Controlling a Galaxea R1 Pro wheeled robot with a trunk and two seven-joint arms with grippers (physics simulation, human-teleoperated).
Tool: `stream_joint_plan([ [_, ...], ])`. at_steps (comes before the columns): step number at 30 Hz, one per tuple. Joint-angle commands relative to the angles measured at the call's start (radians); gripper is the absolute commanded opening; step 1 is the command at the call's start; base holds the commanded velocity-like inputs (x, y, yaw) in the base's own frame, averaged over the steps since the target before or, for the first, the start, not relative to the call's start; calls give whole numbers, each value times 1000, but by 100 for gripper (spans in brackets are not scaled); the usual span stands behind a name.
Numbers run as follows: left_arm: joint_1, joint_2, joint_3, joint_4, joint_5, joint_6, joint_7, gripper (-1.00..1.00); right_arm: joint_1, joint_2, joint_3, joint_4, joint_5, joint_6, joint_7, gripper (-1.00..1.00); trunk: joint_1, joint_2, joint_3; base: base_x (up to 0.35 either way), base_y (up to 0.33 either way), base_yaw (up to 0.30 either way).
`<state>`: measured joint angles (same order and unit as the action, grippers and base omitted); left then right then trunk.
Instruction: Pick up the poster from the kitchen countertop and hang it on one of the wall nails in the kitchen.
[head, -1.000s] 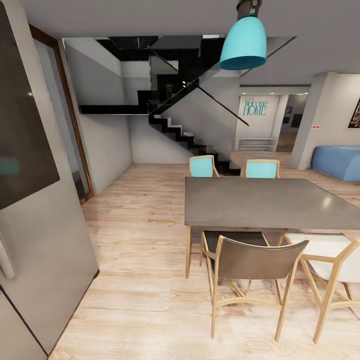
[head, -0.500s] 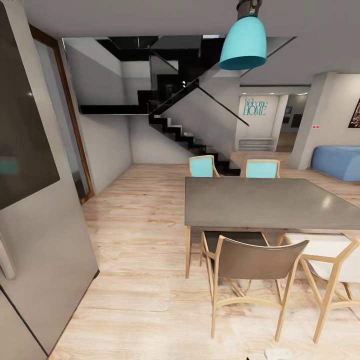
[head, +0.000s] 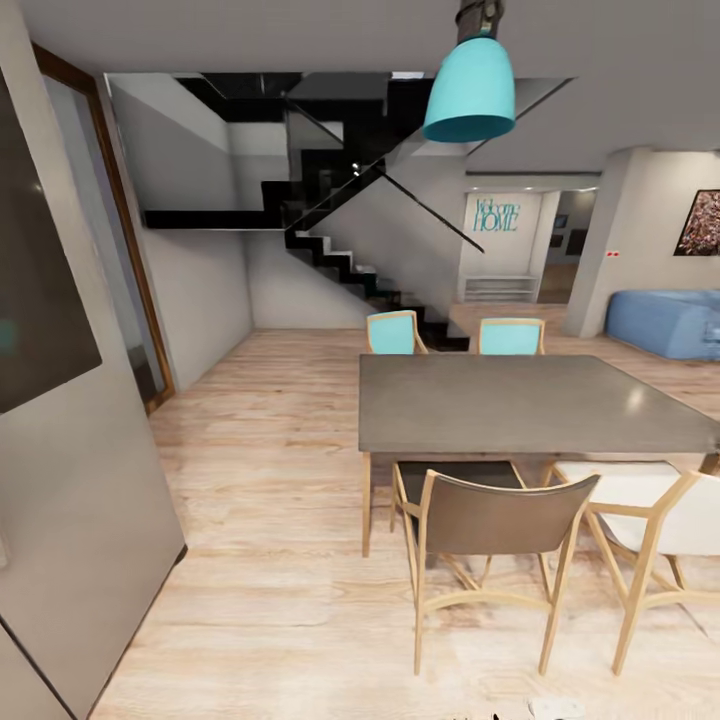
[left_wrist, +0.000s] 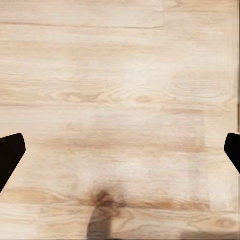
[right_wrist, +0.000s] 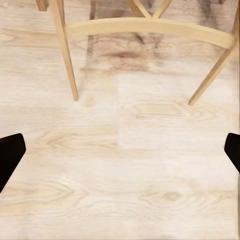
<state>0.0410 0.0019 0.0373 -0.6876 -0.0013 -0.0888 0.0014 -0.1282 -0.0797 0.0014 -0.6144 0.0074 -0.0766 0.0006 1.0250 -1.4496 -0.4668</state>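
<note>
- Floorboards (head: 270, 560) of pale wood filled the lower part of the head view, with a dark grey dining table (head: 520, 405) at centre right. A brown-backed chair (head: 490, 530) and a white-seated chair (head: 640, 520) stood at the table's near edge, and two teal chairs (head: 395, 333) at its far edge. A teal pendant lamp (head: 470, 90) hung at the top centre, a black staircase (head: 330, 240) rose behind, and a teal "Home" sign (head: 496, 214) sat on the far wall. A tall grey appliance front (head: 70, 480) took up the left edge, and a blue sofa (head: 665, 322) the right. Poster, countertop and nails were nowhere in these pictures.
- Left wrist view: the left gripper (left_wrist: 120, 152) looked down on bare wood floor, its dark fingertips (left_wrist: 10, 155) at opposite frame edges, jaws wide apart and empty.
- Right wrist view: the right gripper (right_wrist: 120, 152) was likewise spread wide and empty above the floor, with wooden chair legs (right_wrist: 67, 55) in the upper part of the frame.
</note>
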Motion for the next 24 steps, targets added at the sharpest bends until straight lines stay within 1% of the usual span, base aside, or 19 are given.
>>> stream_joint_plan([
  [1, 0, 0, 1, -1, 0, -2, 0, 100, -1, 0, 0, 1, 1, -3, 0, 100, 0, 0, 0, 0, 0, -248],
  [24, 0, 0, 1, -1, 0, -2, 0, 100, -1, -3, -1, 1, 2, -3, 1, 100, 0, 0, 14, 0, 0, -275],
])
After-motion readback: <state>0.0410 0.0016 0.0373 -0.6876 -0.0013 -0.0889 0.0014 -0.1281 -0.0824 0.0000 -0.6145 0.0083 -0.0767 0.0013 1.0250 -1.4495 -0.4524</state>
